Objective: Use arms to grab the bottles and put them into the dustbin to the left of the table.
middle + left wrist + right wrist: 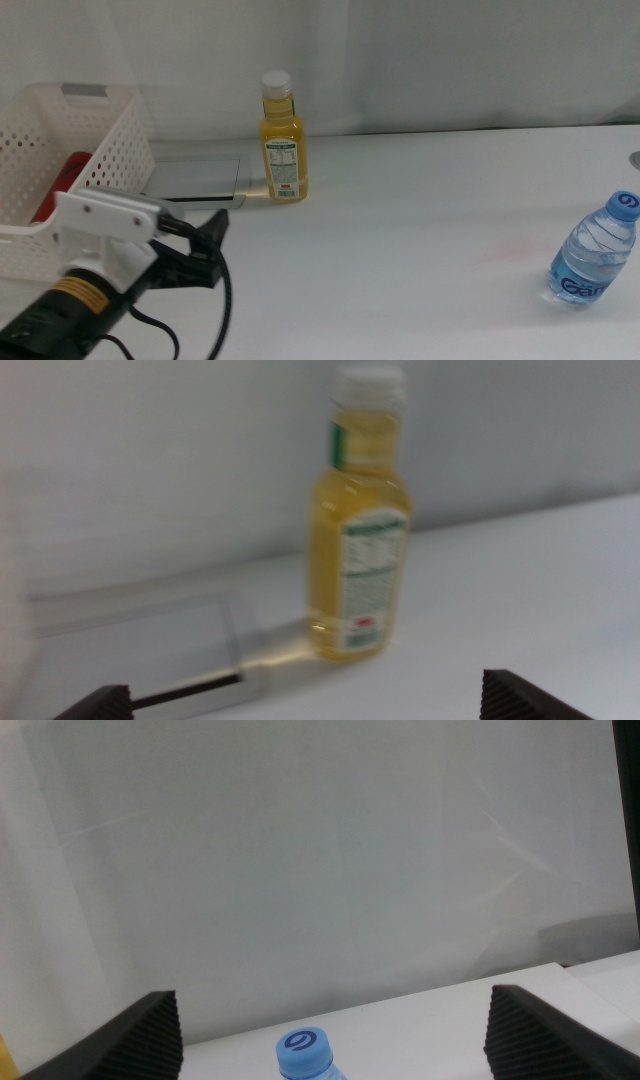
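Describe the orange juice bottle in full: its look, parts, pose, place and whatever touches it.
The orange juice bottle looks like clear plastic full of yellow-orange juice, with a white cap and a white-and-green printed label bearing a small red mark. It stands upright on the white table, near the back wall, just beside the flat grey panel, right of the dustbin. Nothing grips it: the left gripper is open and short of it.

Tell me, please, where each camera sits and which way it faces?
Middle: above the table, facing forward and down; left arm and pincer show.
Left wrist: on the left arm, facing the juice bottle; open jaw tips show.
Right wrist: on the right arm, above the water bottle; open jaw tips show.
Shared: both bottles appear in the middle view.
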You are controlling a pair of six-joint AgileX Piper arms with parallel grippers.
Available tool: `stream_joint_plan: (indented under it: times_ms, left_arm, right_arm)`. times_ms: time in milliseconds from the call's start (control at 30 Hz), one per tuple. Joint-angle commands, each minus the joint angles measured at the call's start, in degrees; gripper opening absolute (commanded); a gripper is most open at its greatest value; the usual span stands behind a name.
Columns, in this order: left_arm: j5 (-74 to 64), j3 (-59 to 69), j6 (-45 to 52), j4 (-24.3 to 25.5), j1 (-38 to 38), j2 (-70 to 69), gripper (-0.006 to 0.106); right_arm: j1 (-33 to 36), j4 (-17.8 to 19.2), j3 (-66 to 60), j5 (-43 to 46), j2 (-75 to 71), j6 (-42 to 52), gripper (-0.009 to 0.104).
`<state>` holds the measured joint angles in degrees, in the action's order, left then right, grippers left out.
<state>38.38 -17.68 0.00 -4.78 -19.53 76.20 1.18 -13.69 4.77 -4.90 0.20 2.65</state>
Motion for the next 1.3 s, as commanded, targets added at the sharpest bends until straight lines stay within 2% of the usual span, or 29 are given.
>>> stream_joint_plan:
  times_ms: [0, 67, 267, 900, 1267]
  left_arm:
    - [7.23, 0.09, -3.91, 6.32, -0.44, 5.05, 0.09]
    - [11.4, 0.0, -6.47, 9.01, -0.44, 9.17, 0.09]
    - [15.71, -3.58, -6.69, 9.54, -0.44, 18.22, 0.09]
    - [7.99, -29.2, -9.34, 10.35, -0.44, 36.22, 0.09]
    - [4.45, -39.39, -10.5, 10.35, -1.33, 44.07, 0.09]
  right_arm:
    - [0.06, 0.06, -0.36, 0.68, -1.36, 0.34, 0.082]
    - [0.06, 0.06, -0.36, 0.8, -1.36, 0.34, 0.082]
    - [-0.04, 0.06, -0.36, 0.8, -1.36, 0.34, 0.082]
    - [-0.04, 0.06, -0.36, 0.8, -1.36, 0.34, 0.082]
    - [-0.04, 0.06, -0.36, 0.8, -1.36, 0.34, 0.082]
